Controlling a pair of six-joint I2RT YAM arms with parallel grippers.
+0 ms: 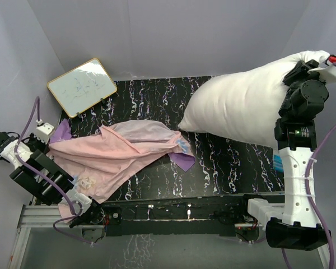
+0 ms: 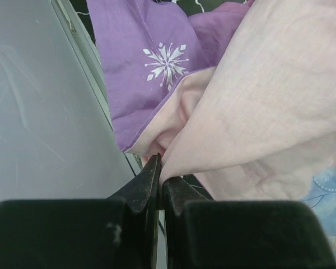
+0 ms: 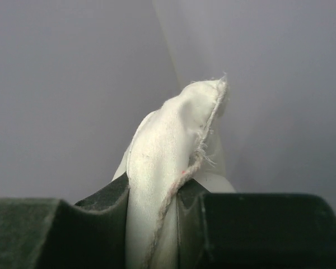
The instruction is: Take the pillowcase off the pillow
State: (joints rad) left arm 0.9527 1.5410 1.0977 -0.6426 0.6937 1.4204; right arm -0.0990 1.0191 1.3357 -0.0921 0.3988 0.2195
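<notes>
- Now left gripper [image 2: 159,171] pinches an edge of the crumpled pink-purple fabric pillowcase [image 1: 117,154], which lies across the left of the black marbled table [image 1: 229,162];
- right gripper [image 3: 157,193] clamps a corner of the plump white pillow [image 1: 241,106], raised over the table's right.

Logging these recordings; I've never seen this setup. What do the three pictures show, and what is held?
Two robot arms with two-finger grippers sit at the near edge of a black marbled table. The wide picture looks down from above and behind; the close-ups come from a camera on each wrist. On the table are a pink-and-purple fabric pillowcase and a framed whiteboard. The left gripper is shut on the pillowcase's edge. The right gripper pinches a corner of the plump white pillow, holding that end up.
</notes>
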